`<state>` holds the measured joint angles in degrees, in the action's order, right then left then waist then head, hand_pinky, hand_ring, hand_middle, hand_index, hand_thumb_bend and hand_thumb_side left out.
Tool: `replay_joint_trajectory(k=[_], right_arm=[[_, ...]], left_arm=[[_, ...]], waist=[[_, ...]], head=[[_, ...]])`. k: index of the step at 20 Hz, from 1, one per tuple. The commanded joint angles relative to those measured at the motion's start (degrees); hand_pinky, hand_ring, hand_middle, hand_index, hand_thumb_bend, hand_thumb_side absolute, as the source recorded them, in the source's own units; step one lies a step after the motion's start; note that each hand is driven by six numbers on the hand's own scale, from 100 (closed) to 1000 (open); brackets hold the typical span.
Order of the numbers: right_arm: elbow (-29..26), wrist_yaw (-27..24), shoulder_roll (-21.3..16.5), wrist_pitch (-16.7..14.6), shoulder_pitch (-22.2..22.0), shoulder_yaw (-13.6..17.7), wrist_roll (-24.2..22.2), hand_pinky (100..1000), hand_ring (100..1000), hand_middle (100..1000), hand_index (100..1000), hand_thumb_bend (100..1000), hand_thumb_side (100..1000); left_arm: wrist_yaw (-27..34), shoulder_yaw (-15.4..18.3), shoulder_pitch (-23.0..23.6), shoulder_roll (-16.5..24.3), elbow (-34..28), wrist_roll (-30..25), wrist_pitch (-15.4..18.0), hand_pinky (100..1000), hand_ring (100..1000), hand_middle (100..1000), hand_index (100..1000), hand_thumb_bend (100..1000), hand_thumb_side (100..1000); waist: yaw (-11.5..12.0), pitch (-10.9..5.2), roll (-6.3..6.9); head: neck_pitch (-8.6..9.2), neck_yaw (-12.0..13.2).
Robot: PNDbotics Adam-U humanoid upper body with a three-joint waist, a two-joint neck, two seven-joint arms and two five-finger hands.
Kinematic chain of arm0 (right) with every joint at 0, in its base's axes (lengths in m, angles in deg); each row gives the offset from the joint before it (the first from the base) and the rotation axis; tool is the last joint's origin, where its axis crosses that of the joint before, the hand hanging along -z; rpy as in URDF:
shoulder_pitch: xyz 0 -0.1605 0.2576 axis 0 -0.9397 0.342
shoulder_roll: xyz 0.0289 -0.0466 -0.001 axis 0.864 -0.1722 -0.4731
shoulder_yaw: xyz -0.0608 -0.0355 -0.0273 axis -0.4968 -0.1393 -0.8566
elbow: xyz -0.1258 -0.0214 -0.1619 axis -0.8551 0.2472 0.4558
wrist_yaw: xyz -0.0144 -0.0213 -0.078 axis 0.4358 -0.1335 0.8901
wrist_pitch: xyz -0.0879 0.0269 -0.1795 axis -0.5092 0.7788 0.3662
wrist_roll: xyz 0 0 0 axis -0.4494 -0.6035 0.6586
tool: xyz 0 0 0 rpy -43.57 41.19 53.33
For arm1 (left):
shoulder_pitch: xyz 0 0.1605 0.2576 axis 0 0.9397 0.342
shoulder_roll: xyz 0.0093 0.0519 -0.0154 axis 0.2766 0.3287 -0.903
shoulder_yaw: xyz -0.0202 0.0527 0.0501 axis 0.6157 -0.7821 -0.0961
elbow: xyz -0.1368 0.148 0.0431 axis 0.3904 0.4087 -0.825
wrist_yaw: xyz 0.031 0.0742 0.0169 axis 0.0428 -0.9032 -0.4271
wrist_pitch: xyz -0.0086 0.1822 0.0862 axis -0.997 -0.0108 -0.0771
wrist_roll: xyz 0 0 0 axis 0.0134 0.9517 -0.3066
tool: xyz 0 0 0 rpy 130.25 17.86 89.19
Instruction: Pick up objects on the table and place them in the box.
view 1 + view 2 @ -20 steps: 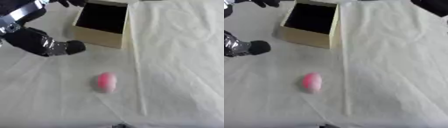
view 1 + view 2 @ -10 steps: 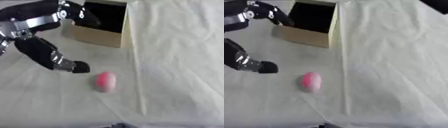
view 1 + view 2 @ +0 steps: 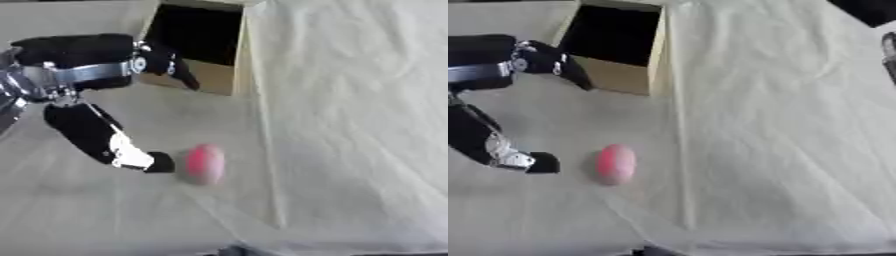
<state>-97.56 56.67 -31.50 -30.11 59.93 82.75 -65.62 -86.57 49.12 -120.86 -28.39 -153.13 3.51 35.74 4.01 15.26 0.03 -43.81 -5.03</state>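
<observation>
One pink, egg-shaped object lies on the pale cloth-covered table, well short of the open tan cardboard box at the far edge. Step in hand, by my judgement: the reach, nothing grasped. My left hand is spread wide, thumb tip still well above and left of the object, fingers extended toward the box front, holding nothing. Next: lower and close around the object.

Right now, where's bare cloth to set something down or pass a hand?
Free: the wide stretch of cloth right of the box and the pink object, and the strip along the near edge. Crowded: the left side, where the left hand is spread between the box front and the pink object.
</observation>
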Motion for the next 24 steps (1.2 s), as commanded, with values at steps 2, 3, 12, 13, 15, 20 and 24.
replay_joint_trajectory(k=[2, 3, 12, 13, 15, 20, 24], right_arm=[[-0.84, 0.47, -0.69, 0.24, 0.33, 0.92, -0.07, 911, 815, 750, 885, 100, 836], [-0.84, 0.47, -0.64, 0.25, 0.30, 0.94, -0.09, 911, 814, 750, 885, 100, 836], [-0.84, 0.41, -0.19, 0.47, 0.06, 1.26, 0.27, 910, 810, 746, 876, 100, 840], [-0.84, 0.39, -0.15, 0.50, 0.05, 1.28, 0.30, 910, 810, 746, 876, 100, 841], [-0.84, 0.31, -0.02, 0.55, 0.02, 1.30, 0.32, 911, 809, 746, 874, 100, 844], [-0.84, 0.14, 0.42, 0.64, -0.09, 1.47, 0.38, 910, 807, 743, 868, 100, 846], [-0.84, -0.01, 0.74, 0.66, -0.11, 1.54, 0.49, 910, 803, 740, 865, 100, 849]], left_arm=[[-2.74, -1.04, -0.90, -0.08, -0.77, -0.10, -1.70, 823, 860, 792, 866, 482, 355], [-3.20, -1.32, -0.89, -0.24, -0.77, -0.03, -1.82, 821, 858, 793, 866, 475, 352], [-4.26, -3.47, -1.18, -1.98, -0.77, -2.36, -3.34, 792, 852, 771, 873, 377, 292], [-4.19, -3.57, -1.11, -2.06, -0.77, -2.67, -3.79, 792, 853, 771, 874, 361, 288], [-4.40, -3.71, -0.89, -2.27, -0.77, -3.17, -4.65, 793, 858, 776, 877, 322, 279], [-6.16, -4.57, -0.71, -3.39, -0.77, -4.00, -5.47, 769, 842, 757, 886, 262, 268], [-7.66, -4.76, -0.48, -4.16, -0.77, -3.23, -6.12, 753, 835, 745, 873, 159, 311]], waist=[[-0.08, -1.05, 0.08], [-0.11, -1.07, 0.10], [-0.26, -0.95, 0.20], [-0.27, -0.91, 0.20], [-0.27, -0.82, 0.18], [-0.36, -0.59, 0.08], [-0.51, -0.52, 0.07]], head=[[-0.31, -0.11], [-0.31, -0.10], [-0.31, 0.28], [-0.31, 0.32], [-0.31, 0.51], [-0.31, 0.88], [-0.31, 0.90]])
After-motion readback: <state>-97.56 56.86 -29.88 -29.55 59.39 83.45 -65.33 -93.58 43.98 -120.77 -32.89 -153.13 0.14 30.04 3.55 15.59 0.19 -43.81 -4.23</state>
